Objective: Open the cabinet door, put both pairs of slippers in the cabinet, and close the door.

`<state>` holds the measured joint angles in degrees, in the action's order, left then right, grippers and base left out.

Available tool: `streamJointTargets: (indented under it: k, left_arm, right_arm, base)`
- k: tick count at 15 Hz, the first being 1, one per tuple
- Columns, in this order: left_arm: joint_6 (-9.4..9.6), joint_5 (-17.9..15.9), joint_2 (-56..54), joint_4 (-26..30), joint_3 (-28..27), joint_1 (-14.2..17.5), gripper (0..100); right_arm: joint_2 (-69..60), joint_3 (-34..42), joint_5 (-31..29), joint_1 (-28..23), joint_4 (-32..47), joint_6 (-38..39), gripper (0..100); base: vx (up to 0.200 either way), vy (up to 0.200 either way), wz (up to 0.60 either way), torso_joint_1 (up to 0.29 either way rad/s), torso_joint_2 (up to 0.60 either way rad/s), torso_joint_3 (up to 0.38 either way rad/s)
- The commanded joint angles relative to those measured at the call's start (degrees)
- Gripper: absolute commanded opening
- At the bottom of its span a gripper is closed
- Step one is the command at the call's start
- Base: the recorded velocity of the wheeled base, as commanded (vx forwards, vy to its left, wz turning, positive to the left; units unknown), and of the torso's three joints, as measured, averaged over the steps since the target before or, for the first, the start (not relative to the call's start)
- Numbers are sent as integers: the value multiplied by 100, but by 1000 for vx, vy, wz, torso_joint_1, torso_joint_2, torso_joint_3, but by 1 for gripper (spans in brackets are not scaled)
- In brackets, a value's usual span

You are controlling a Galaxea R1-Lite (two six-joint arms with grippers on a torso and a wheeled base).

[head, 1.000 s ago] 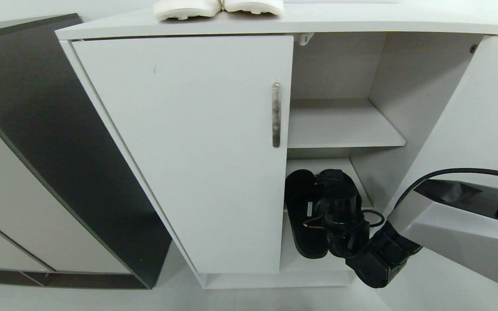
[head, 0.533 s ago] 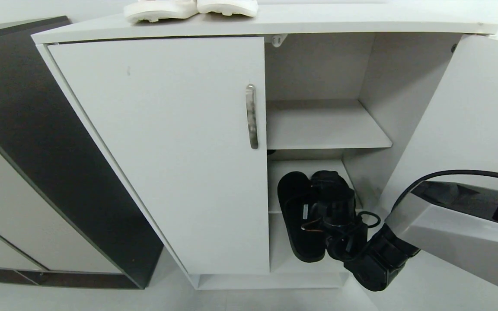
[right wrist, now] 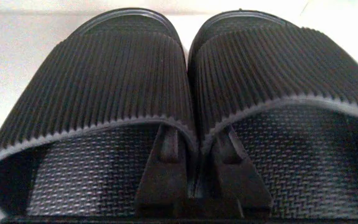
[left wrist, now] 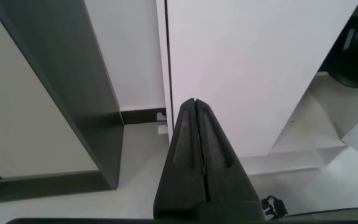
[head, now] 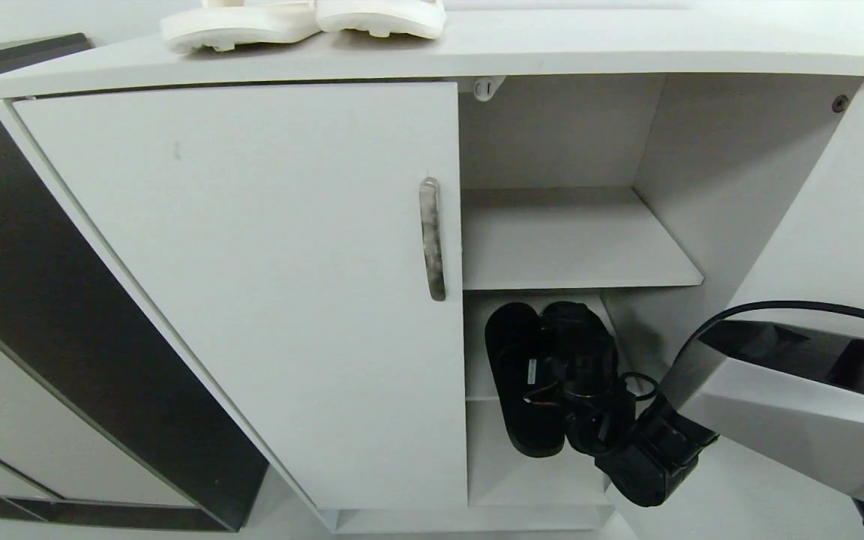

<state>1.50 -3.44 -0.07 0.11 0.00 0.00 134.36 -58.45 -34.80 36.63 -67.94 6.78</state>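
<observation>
In the head view, a white two-door wooden cabinet (head: pixel 627 45) spans the frame. Its left door (head: pixel 252 285), with a vertical brushed-metal handle (head: pixel 432 238), is seen shut, and its right door (head: pixel 852 210) is swung open at the right edge. A pair of black ribbed rubber slippers (head: pixel 533 375) is seen in the lower compartment, right of centre, beneath the bare middle shelf (head: pixel 567 240). The pair is clamped by the right gripper (head: pixel 586 409), which enters from the lower right. A pair of white foam slippers (head: pixel 304 19) lies on the cabinet top at the upper left. A dark grey panel (head: pixel 64 285) stands along the left edge.

Against the earlier frames the whole picture has shifted, so the camera has been moved. The black pair has stayed held in the lower compartment.

In the left wrist view, the left gripper (left wrist: pixel 195 109) is seen at lower centre with its fingers pressed together and nothing between them. The shut door (left wrist: pixel 260 62) fills the upper right, and the grey panel (left wrist: pixel 61 81) the upper left.

In the right wrist view, the two black slippers (right wrist: pixel 129 81) are seen side by side across the frame. Their adjoining inner edges are pinched between the fingers (right wrist: pixel 163 168) of the right gripper (right wrist: pixel 196 143) at lower centre.
</observation>
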Motion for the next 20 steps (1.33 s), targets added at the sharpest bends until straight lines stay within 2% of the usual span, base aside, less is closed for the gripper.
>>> streamJointTargets:
  k: [1, 5, 14, 20]
  left_arm:
    - [-1, 1, 7, -2, 0, 0, 0]
    - [-1, 1, 7, -2, 0, 0, 0]
    - [-9, 1, 7, -2, 0, 0, 0]
    - [-9, 1, 7, -2, 0, 0, 0]
  right_arm:
    - [187, -70, 0, -16, -26, 8, 0]
    - [424, -412, 0, -69, -9, 8, 0]
    - [775, -2161, 79, -420, 1380, 17, 0]
    - [960, -2654, 158, -517, 1749, 17, 0]
  base:
    - [0, 0, 0, 0, 0, 0]
    - [0, 0, 0, 0, 0, 0]
    - [0, 0, 0, 0, 0, 0]
    - [0, 0, 0, 0, 0, 0]
